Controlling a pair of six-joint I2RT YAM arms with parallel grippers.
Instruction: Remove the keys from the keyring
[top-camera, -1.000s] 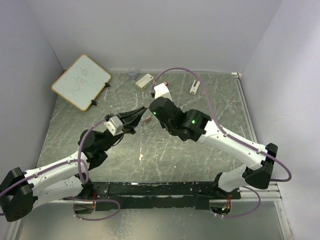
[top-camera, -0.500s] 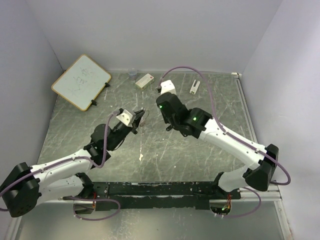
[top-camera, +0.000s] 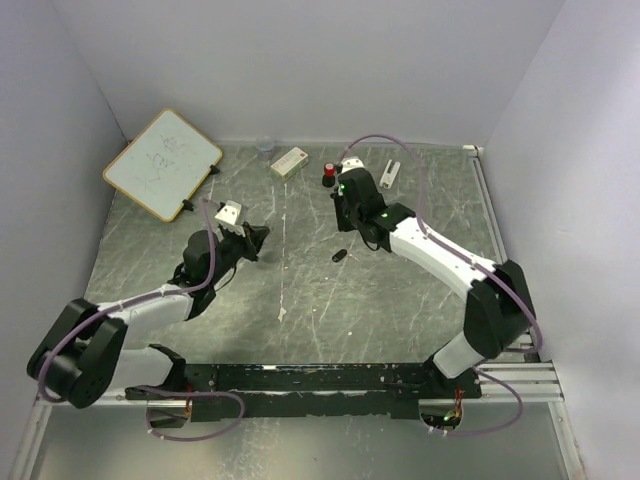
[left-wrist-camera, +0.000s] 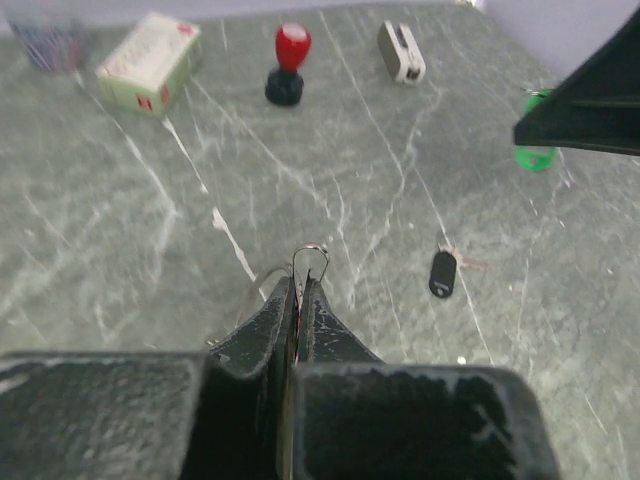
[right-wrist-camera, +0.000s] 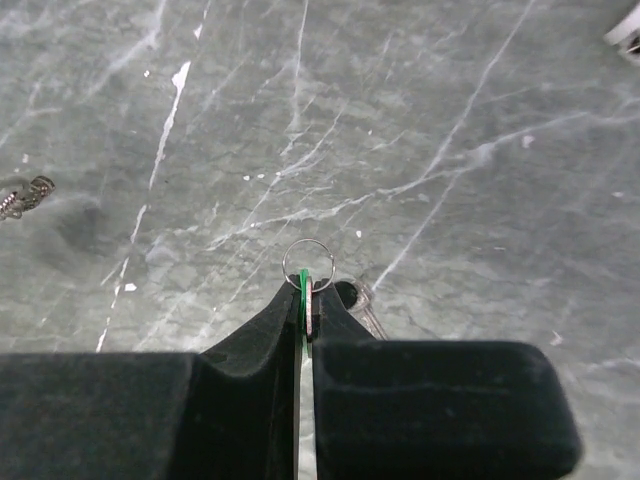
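Now, keys: two. Green-headed key beside the red knob; black-headed key flat on the tabletop, on the knob's near side.
Keyring: one wire loop, left of the knob.
Left fingers: pinched shut on the keyring.
Right fingers: pinched shut on the green-headed key, one small ring attached.

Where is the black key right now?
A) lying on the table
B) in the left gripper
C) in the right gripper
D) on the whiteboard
A: the black key lies loose on the table, with nothing gripping it.
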